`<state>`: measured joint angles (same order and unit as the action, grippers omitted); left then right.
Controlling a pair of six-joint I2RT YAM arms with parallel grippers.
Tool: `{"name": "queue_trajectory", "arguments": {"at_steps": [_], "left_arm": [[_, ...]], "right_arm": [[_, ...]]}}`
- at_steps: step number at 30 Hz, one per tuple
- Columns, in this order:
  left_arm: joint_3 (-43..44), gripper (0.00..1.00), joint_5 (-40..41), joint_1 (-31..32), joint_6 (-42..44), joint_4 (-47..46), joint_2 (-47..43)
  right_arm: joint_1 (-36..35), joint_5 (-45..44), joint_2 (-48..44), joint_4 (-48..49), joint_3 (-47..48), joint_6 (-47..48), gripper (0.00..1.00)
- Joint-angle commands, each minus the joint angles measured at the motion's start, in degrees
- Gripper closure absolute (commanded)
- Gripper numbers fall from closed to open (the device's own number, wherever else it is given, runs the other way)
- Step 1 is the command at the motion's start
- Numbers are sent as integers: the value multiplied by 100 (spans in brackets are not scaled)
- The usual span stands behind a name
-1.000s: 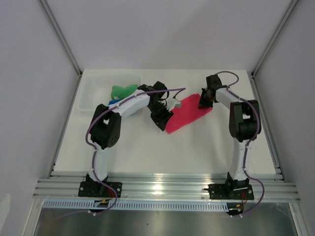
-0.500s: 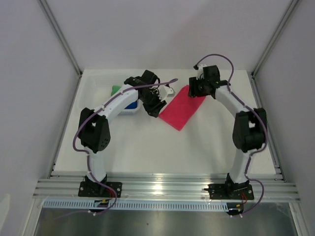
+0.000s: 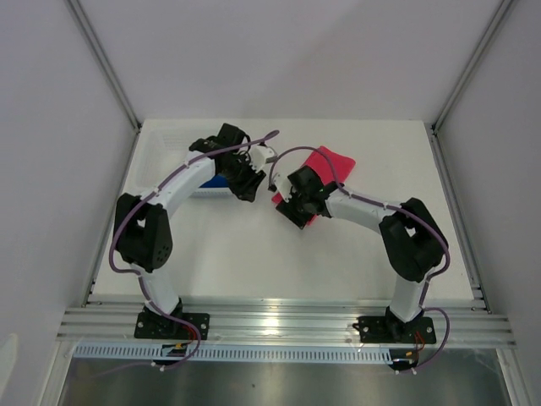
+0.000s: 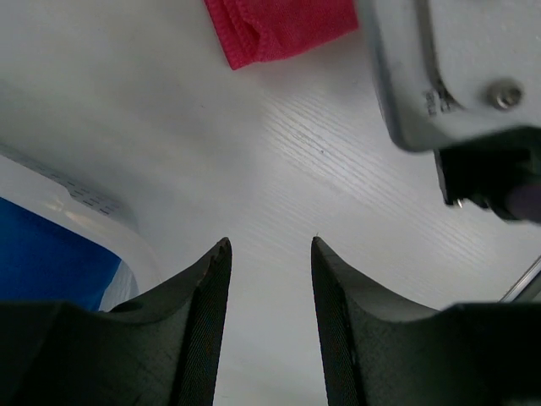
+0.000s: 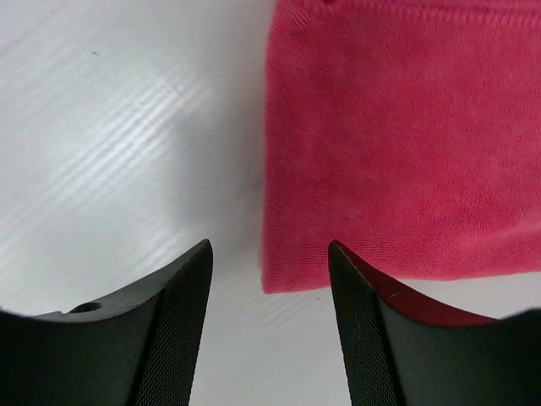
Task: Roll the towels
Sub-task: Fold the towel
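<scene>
So the pink cloth towel [image 3: 331, 162] is lying flat on the white tabletop [image 3: 254, 254], toward the far middle, folded over on itself but with no roll in it. The right gripper [image 5: 269, 249] is right at the towel's near corner with its jaws apart and nothing pinched between them. In the right wrist view one finger is over the towel's edge and the other is over bare table; can't tell if either actually touches.

The left gripper [image 4: 269, 245] hangs over bare table between the towel and the white plastic basket [image 3: 156, 161], jaws also apart and empty. The royal blue towel [image 4: 42, 262] is inside that basket, with only a patch showing past the rim. The two grippers are pretty near each other.
</scene>
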<state>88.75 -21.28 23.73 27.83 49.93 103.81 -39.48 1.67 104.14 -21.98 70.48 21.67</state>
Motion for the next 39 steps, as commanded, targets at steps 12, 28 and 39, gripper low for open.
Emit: {"name": "queue_trajectory", "arguments": {"at_steps": [12,28,39], "left_arm": [[-253,54,-360,-219,-41,-221,-388],[-1614,49,-1697,218,3637,51,-1029],[-1712,44,-1230,1494,5557,-343,-924]], "right_arm": [[20,-1239,687,-210,-368,-242,51],[-358,940,-1272,-316,-2019,1129,92],[-402,456,-2983,-738,-2125,-575,46]]}}
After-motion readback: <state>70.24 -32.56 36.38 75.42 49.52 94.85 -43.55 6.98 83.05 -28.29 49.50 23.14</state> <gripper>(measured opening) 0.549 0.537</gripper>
